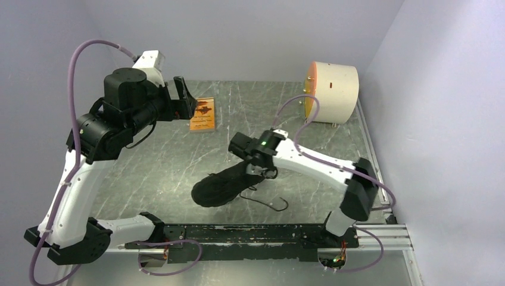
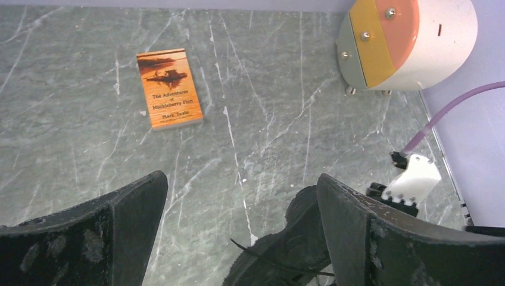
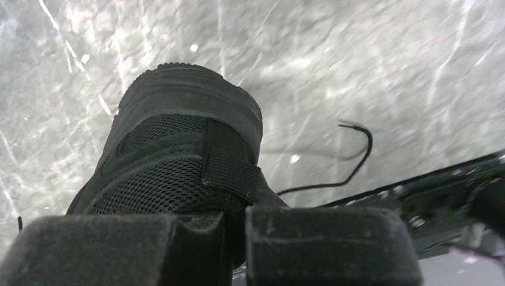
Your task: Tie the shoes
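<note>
The black sneaker [image 1: 221,186] is held up over the middle of the table, toe toward the front left. My right gripper [image 1: 255,168] is shut on its heel collar. In the right wrist view the gripper [image 3: 236,238] pinches the rim beside the heel pull tab, and the shoe [image 3: 178,143] shows its mesh heel and black sole. A loose thin black lace [image 1: 271,204] trails on the table to the shoe's right, and it also shows in the right wrist view [image 3: 356,162]. My left gripper [image 1: 184,98] is open and empty, held high at the back left; the shoe [image 2: 286,247] shows below it.
An orange paperback book [image 1: 203,114] lies flat at the back left, also in the left wrist view [image 2: 170,88]. A white drum with an orange face [image 1: 331,92] stands at the back right. The black base rail [image 1: 250,233] runs along the near edge.
</note>
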Action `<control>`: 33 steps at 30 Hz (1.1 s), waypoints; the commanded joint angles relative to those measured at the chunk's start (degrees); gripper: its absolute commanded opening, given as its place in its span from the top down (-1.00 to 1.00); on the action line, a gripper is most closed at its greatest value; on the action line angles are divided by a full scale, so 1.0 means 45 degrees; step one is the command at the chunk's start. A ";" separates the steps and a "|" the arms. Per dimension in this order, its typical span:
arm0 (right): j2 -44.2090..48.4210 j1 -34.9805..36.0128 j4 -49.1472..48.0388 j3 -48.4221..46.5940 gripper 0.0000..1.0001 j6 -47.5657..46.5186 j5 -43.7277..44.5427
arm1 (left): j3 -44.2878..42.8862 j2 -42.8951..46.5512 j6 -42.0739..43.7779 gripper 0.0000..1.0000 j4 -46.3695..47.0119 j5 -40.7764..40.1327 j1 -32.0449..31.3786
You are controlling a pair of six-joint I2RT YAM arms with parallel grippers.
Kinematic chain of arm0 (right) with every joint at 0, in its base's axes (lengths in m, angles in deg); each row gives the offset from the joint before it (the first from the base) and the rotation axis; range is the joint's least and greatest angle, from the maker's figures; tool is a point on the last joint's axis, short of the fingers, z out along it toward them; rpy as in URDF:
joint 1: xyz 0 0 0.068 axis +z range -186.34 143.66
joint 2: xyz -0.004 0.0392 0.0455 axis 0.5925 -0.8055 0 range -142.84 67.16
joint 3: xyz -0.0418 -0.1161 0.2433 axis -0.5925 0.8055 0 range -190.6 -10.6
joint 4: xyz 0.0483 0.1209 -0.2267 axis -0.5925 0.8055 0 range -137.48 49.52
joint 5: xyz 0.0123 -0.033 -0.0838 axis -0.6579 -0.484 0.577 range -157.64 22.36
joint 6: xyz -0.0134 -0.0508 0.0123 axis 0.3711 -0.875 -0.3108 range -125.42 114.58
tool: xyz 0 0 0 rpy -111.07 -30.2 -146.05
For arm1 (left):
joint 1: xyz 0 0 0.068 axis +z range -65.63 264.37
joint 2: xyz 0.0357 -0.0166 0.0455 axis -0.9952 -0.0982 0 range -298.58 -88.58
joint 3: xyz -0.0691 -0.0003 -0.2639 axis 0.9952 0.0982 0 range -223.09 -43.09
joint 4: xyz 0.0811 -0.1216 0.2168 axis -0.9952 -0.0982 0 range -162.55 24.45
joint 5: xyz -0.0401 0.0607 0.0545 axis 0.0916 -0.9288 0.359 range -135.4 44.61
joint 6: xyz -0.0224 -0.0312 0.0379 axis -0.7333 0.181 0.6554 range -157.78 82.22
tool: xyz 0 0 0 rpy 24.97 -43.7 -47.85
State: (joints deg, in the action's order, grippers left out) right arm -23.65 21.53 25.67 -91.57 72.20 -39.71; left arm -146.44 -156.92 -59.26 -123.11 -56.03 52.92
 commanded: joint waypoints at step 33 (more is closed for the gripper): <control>0.2496 -0.3241 -0.8410 0.3564 -0.47 -1.9747 -0.7427 | 0.3645 0.1493 -0.3193 -0.99 0.0669 0.2660 -0.0103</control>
State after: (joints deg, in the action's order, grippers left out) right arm -14.97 8.66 -4.17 -77.84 -5.63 -63.65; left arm -128.74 -150.06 -72.98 -123.22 -47.72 52.77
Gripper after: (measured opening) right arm 0.744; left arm 0.995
